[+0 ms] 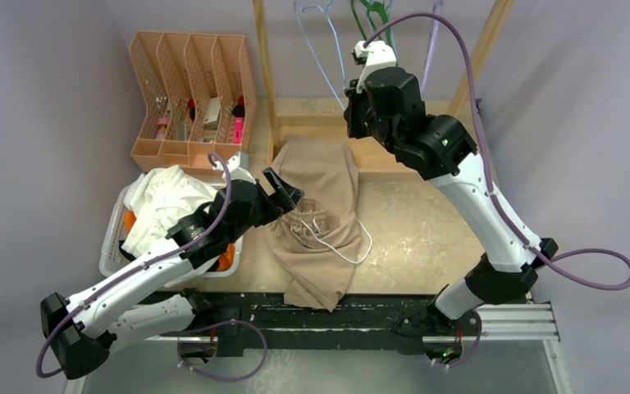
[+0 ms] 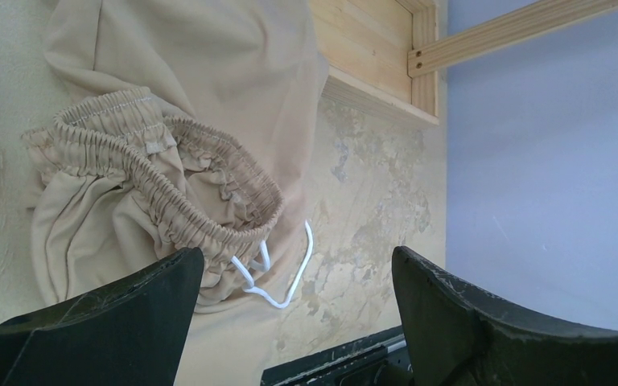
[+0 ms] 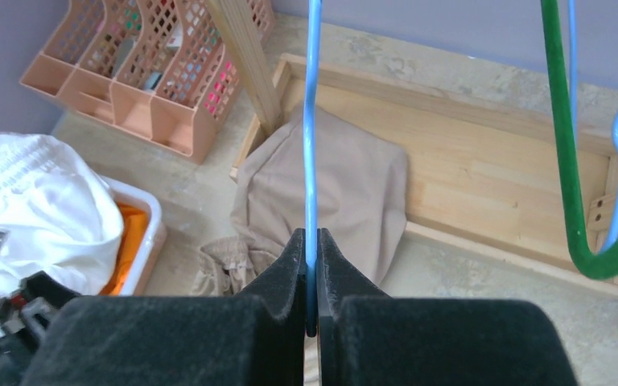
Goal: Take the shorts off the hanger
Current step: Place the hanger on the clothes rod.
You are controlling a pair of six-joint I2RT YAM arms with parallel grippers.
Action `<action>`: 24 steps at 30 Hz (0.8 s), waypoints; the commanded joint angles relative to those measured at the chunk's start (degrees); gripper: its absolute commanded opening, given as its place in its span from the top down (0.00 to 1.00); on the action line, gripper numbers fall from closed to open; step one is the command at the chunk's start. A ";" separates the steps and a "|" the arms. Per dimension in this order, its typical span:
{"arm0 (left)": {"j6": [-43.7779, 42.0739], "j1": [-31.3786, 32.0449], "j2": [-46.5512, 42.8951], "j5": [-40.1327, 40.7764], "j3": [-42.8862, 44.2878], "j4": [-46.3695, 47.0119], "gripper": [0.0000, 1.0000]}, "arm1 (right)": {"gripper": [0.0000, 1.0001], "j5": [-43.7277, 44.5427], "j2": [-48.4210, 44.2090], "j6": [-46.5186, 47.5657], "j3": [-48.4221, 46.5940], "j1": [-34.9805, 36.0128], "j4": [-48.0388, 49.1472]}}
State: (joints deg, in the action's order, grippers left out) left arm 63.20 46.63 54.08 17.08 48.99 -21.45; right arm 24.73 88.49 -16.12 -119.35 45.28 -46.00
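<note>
The beige shorts (image 1: 320,222) lie crumpled on the table, off any hanger, with a white drawstring (image 1: 340,246) trailing to the right. My left gripper (image 1: 283,193) hovers at their left edge, open and empty. In the left wrist view the elastic waistband (image 2: 161,185) and drawstring (image 2: 278,281) lie just beyond the left gripper (image 2: 298,261). My right gripper (image 3: 311,241) is raised and shut on the thin wire of a bare blue hanger (image 3: 311,121) that hangs from the rack (image 1: 316,41). White shorts (image 1: 160,201) and orange shorts (image 1: 228,256) sit in the white basket (image 1: 111,254).
An orange file organizer (image 1: 189,90) stands at the back left. The wooden rack's base (image 1: 377,156) and upright post (image 1: 264,74) are behind the beige shorts. A green hanger (image 3: 567,161) hangs to the right of the blue one.
</note>
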 commanded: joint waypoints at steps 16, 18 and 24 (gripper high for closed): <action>0.31 0.12 -0.01 -2.22 2.68 4.78 0.13 | 1.00 -7.87 2.64 3.74 -0.08 -7.49 2.63; 0.24 0.12 -0.03 -2.17 2.77 4.33 0.13 | 1.00 -8.16 2.65 3.63 1.27 -7.52 2.60; 0.68 0.13 -0.86 0.05 2.90 2.99 0.13 | 1.00 -8.87 1.42 2.10 7.83 -7.49 4.23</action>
State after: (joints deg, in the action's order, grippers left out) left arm 63.48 46.63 54.17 15.84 50.15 -19.42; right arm 17.80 90.85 -13.15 -114.54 37.85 -42.81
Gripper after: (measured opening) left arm 0.866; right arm 0.015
